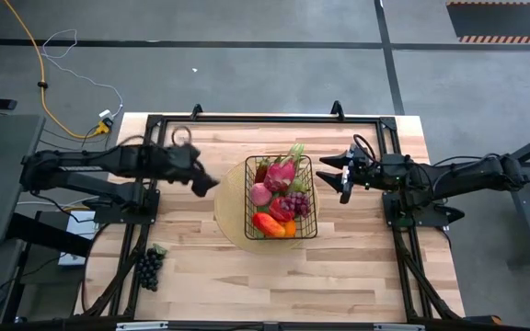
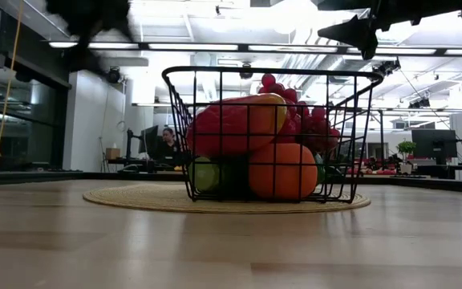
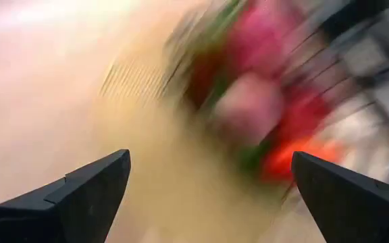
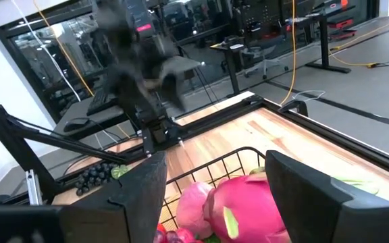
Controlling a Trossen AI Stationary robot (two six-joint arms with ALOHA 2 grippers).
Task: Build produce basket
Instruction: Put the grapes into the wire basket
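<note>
The black wire basket (image 1: 282,198) stands on a round tan mat (image 1: 233,210) at the table's middle. It holds produce: a pink dragon fruit (image 4: 248,206), a red pepper (image 2: 231,128), an orange (image 2: 283,170), red grapes (image 2: 299,116) and a green pod (image 1: 296,152). A bunch of dark grapes (image 1: 148,265) lies on the table near the left front corner, outside the basket. My left gripper (image 3: 211,155) hangs open just left of the basket, tipped down toward it, with nothing between its fingers. My right gripper (image 4: 215,162) hovers open just right of the basket, above its rim, and is also empty.
Black frame rails (image 1: 265,118) run along the table's far edge and down both sides. A yellow cable (image 1: 49,83) lies on the floor beyond the far left corner. Bare wood lies in front of the basket. A person (image 2: 169,140) sits in the room behind.
</note>
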